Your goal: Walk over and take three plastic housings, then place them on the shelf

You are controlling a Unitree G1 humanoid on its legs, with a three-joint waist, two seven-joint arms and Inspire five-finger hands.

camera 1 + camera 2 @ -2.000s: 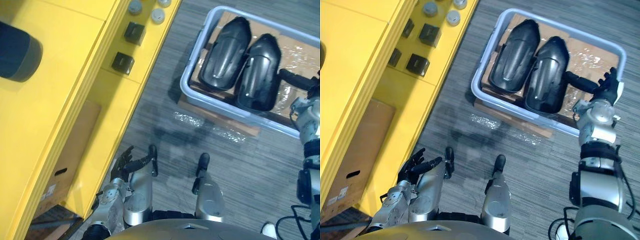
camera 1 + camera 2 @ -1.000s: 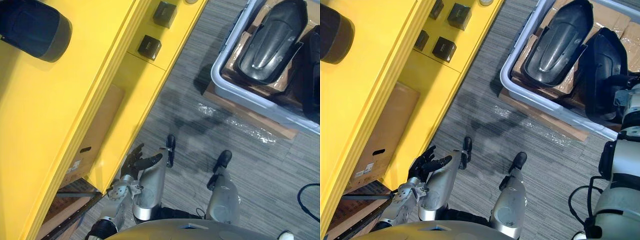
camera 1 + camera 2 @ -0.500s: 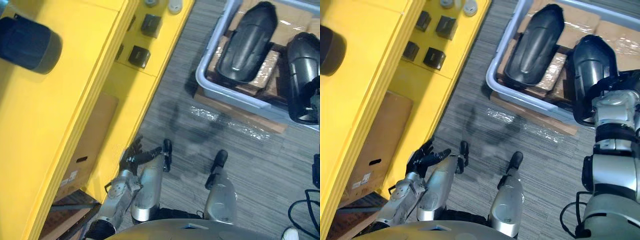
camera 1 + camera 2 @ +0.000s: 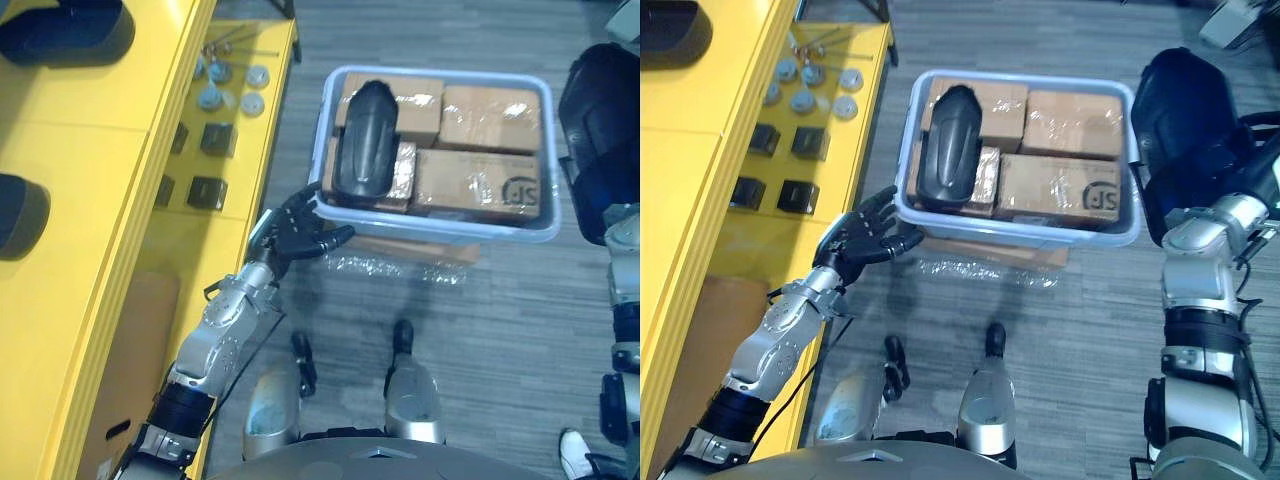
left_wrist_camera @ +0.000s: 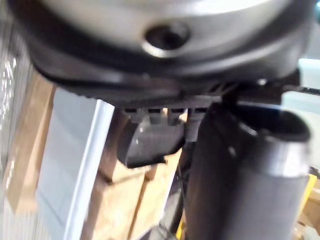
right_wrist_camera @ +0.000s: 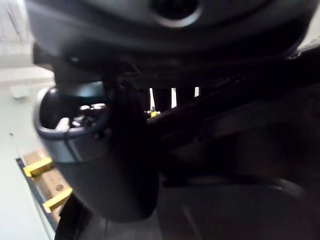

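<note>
A black plastic housing [image 4: 1185,110] hangs in the air just right of the grey bin [image 4: 1020,232], with my right hand [image 6: 110,170] shut on it; its glossy shell [image 6: 240,200] lies against the palm. A second black housing [image 4: 948,148] rests in the bin's left half on cardboard boxes [image 4: 1065,185]. My left hand [image 4: 862,240] is open, its fingers spread at the bin's near left corner, touching nothing. Two more dark housings [image 4: 60,25] [image 4: 15,215] lie on the yellow shelf [image 4: 700,170] at the left.
The shelf's lower level carries small black blocks [image 4: 800,195] and grey discs [image 4: 805,85]. A sheet of clear plastic wrap [image 4: 985,268] lies on the grey carpet in front of the bin. Open carpet stretches between shelf and bin.
The camera has swung toward the bin. My right hand has lifted one housing out of the bin and up to the right. My left arm has risen from my side to the bin's corner.
</note>
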